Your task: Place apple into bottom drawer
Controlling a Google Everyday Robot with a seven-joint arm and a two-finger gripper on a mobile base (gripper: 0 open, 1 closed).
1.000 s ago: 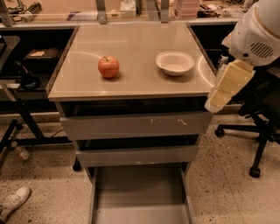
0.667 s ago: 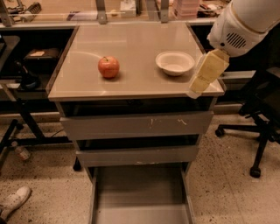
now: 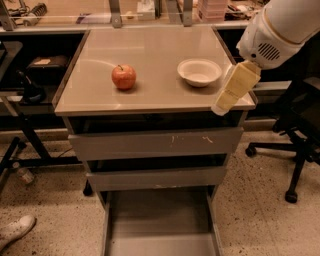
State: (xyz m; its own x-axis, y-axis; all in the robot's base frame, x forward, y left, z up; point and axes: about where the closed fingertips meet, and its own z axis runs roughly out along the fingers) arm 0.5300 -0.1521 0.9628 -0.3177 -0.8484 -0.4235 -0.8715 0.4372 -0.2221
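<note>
The red-orange apple (image 3: 123, 77) sits on the tan top of the grey cart (image 3: 150, 102), left of centre. A white bowl (image 3: 199, 72) stands to its right. My gripper (image 3: 221, 107) hangs from the white arm (image 3: 280, 30) over the cart's right front corner, just right of the bowl and well apart from the apple, holding nothing. The bottom drawer (image 3: 160, 220) is pulled out at floor level, its grey floor bare. The two shallower drawers above it, one with a scratched front (image 3: 155, 142), are nearly closed.
A black office chair base (image 3: 295, 150) stands on the speckled floor at the right. A dark shelf frame with black legs (image 3: 20, 145) is at the left. A white shoe (image 3: 15, 232) lies at the bottom left. A cluttered bench (image 3: 150, 10) runs behind the cart.
My gripper has swung left from beside the cart to its right front corner near the bowl. The apple, the bowl and the drawers have not moved.
</note>
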